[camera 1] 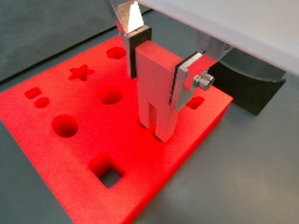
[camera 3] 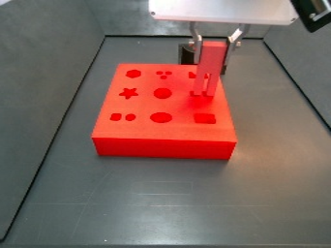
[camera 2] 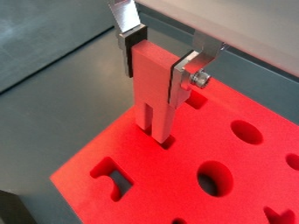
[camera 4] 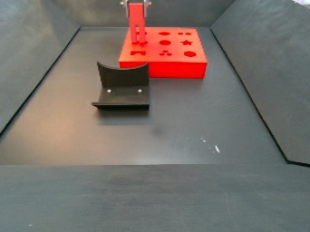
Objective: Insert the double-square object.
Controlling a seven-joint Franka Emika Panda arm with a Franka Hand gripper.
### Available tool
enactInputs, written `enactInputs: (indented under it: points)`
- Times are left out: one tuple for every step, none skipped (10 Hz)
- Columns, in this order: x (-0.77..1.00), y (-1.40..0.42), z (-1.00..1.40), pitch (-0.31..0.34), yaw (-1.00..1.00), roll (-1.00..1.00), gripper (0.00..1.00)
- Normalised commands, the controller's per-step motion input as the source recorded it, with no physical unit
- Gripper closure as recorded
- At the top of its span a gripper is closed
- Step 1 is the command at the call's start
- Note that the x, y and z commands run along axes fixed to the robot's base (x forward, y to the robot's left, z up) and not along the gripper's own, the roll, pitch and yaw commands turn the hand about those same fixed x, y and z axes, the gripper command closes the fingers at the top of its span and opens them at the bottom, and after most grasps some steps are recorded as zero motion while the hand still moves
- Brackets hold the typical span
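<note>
The dark curved stand [camera 4: 121, 88] is seen nearest in a side view, close to the red block [camera 4: 166, 54] behind it. Above the block, the gripper [camera 1: 163, 63] is clamped on the upright red peg [camera 1: 156, 87], gripped between silver fingers [camera 2: 184, 77]. The peg's lower end is set in a hole of the block [camera 3: 162, 108], in the middle row.
</note>
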Motion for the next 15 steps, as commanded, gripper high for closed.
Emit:
enactInputs:
  points:
    - [-0.05,-0.06,-0.01,0.173,-0.11,0.01,1.00]
    - [0.20,-0.10,-0.05,0.101,-0.05,0.00,1.00]
    - [0.30,0.00,-0.18,0.081,0.00,0.03,1.00]
    - [0.01,0.06,-0.21,0.059,0.00,0.04,1.00]
    - [0.00,0.23,-0.20,0.020,0.03,0.00,1.00]
    - [-0.17,0.23,-0.12,0.000,0.07,-0.09,1.00]
    - [-0.19,0.08,-0.01,-0.009,0.03,-0.16,1.00]
    - [-0.20,0.00,0.00,-0.047,0.03,-0.16,1.00]
    - [-0.05,0.00,-0.01,-0.041,0.03,-0.11,1.00]
    - [0.00,-0.08,-0.03,-0.069,0.03,-0.11,1.00]
    - [0.08,0.00,-0.13,-0.051,0.03,-0.07,1.00]
    - [0.22,0.00,-0.37,-0.033,0.06,-0.02,1.00]
    - [0.29,0.07,-0.65,-0.027,0.08,-0.01,1.00]
    - [0.21,0.10,-0.75,0.000,0.09,0.00,1.00]
    - [0.13,0.08,-0.76,0.000,0.06,0.05,1.00]
